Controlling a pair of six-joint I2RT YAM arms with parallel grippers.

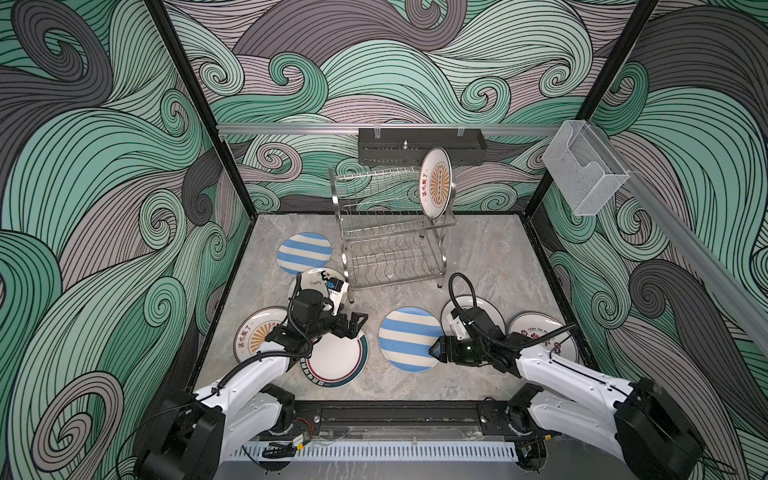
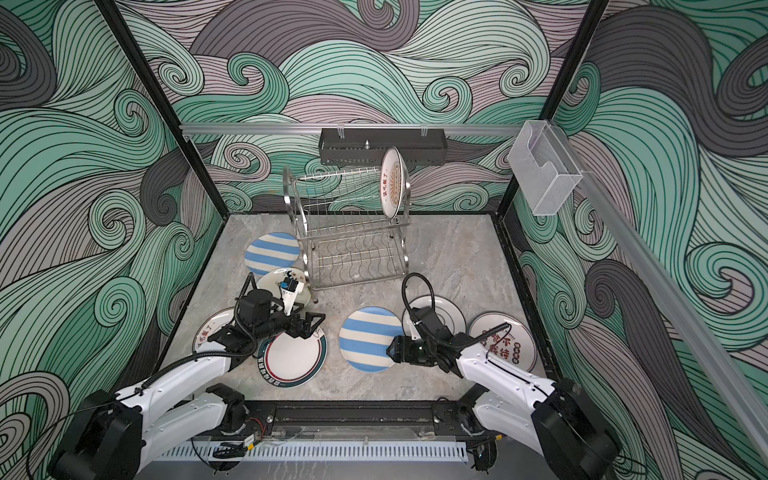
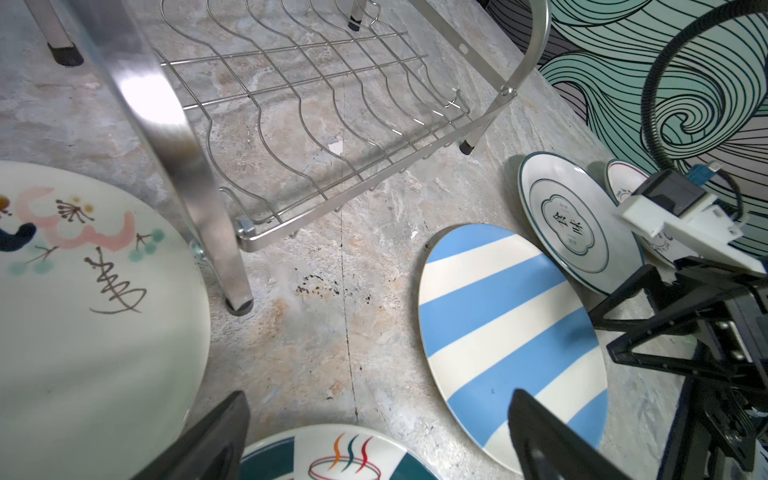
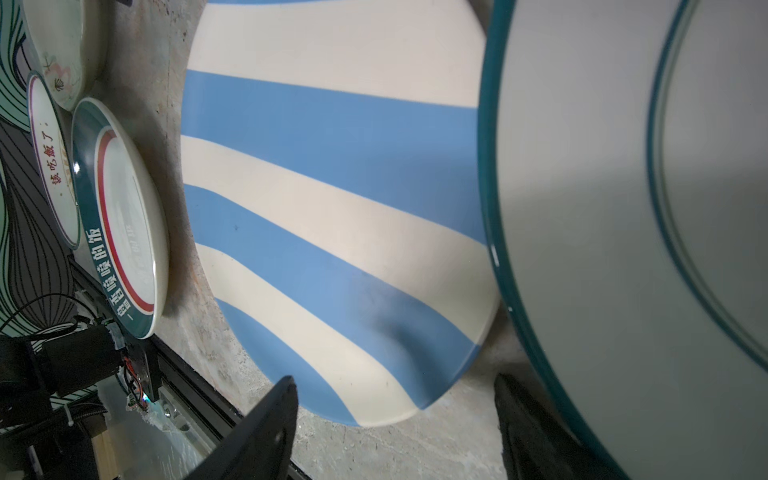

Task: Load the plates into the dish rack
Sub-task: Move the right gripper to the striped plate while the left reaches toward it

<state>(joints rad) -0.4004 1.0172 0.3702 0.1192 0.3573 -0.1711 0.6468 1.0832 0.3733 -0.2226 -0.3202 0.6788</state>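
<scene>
Right wrist view showed your right claw (image 4: pixel 395 378) partly open, empty, at the rim of the striped plate (image 4: pixel 332 187) flat on the bench (image 1: pixel 478 257), likely set for an edge pinch; left claw (image 3: pixel 378 401) hung open, empty.

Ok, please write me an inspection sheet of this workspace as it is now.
Surface: marbled grey tabletop, dark specks near a rack foot.
Job's things: steel dish rack at the back, one sunburst plate upright at the right end of its upper tier; seven others lie flat, including a far striped plate and a near striped plate.
Clutter: nothing seen.
Grippers: left gripper open, empty, over the teal-rimmed plate's edge; right gripper open at the near striped plate's rim.
Cables: black corrugated hoses loop over both arms; loose wires at the front rail.
Surroundings: wave-patterned walls; black perforated tray and white mesh box on the rails.
</scene>
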